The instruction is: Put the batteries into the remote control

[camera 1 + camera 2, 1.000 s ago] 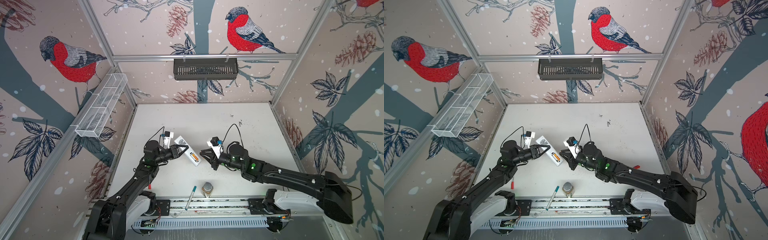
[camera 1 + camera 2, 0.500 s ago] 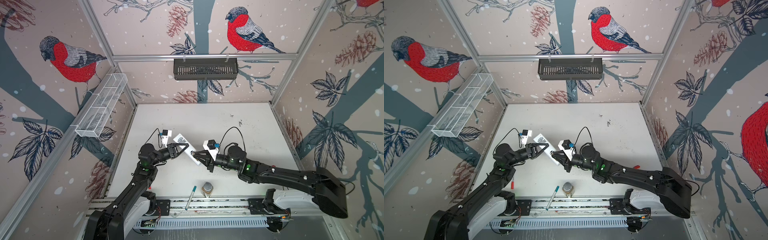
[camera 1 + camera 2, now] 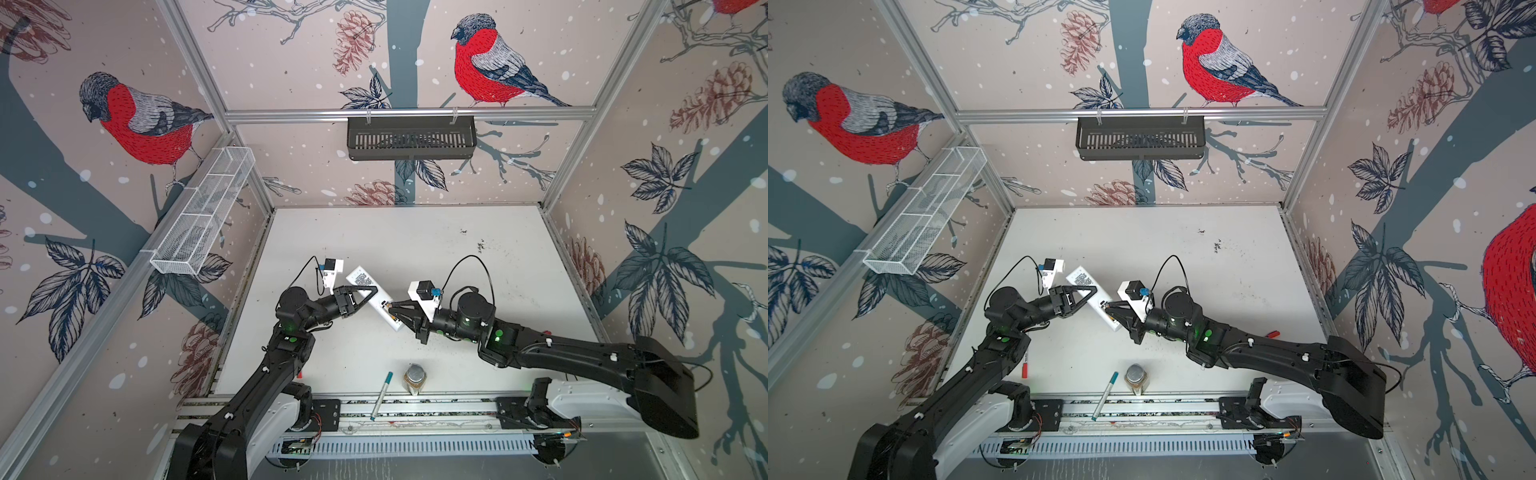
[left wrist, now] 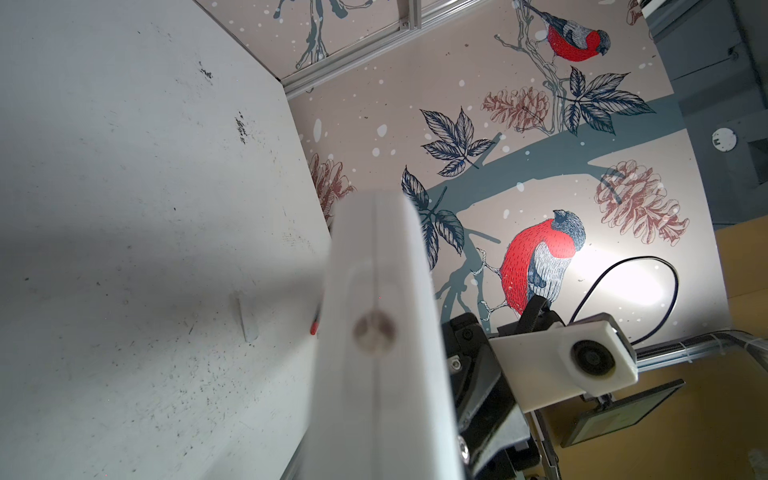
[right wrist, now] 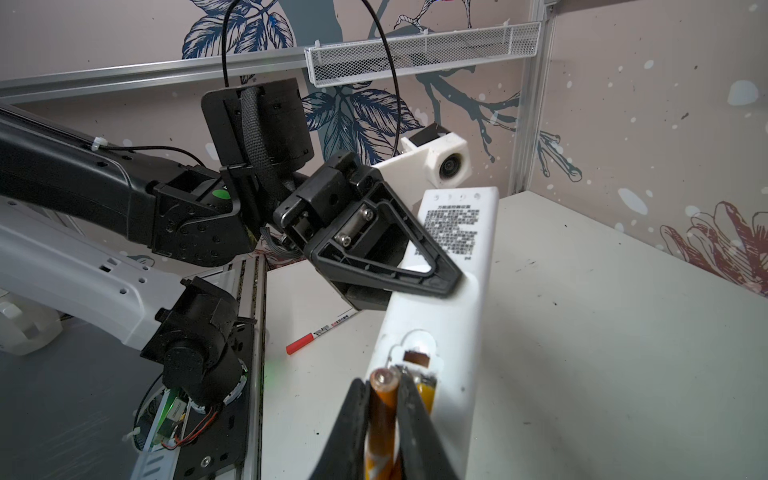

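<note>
Reaching inward from opposite sides: L jaws pinch the remote (image 3: 360, 275) mid-body, held tilted; R jaws pinch a battery (image 5: 380, 399), its tip at remote's open bay.

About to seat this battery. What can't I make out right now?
- Bay contacts, polarity marks: right wrist view, the right gripper and its battery cover the bay of the remote.
- Second battery: same view, only a sliver shows past the gripper; seating unclear.
- Left wrist view: the blurred remote blocks the bay end.
- Both top views: held battery too small.
</note>
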### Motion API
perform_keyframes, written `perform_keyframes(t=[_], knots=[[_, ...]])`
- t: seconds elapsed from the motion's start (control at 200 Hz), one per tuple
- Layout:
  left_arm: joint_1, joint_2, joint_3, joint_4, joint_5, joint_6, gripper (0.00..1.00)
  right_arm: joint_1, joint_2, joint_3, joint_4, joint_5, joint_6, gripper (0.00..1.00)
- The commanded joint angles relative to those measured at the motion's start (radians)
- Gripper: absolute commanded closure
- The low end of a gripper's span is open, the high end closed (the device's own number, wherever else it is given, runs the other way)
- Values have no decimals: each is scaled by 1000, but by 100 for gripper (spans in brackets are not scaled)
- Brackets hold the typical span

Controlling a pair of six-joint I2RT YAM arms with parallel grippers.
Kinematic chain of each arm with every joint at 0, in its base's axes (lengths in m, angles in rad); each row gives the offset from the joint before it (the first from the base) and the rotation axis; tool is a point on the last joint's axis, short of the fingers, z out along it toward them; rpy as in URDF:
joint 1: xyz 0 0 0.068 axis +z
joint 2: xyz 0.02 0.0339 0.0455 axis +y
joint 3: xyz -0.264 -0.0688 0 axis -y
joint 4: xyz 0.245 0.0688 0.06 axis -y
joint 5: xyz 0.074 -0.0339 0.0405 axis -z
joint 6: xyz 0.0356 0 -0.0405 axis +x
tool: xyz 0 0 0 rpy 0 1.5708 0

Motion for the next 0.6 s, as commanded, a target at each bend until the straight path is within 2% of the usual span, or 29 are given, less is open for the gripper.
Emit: perform_keyframes(t=[0.0, 0.325, 0.595], knots=[[-1, 2, 7, 80, 27, -26, 100, -1, 0, 4, 5, 10, -17, 83], [-1, 0, 7, 85, 28, -23, 100, 0, 16, 13, -36, 16, -29, 83], [0, -18, 44, -47, 1, 84, 100, 4, 1, 4, -137, 61, -35, 83]])
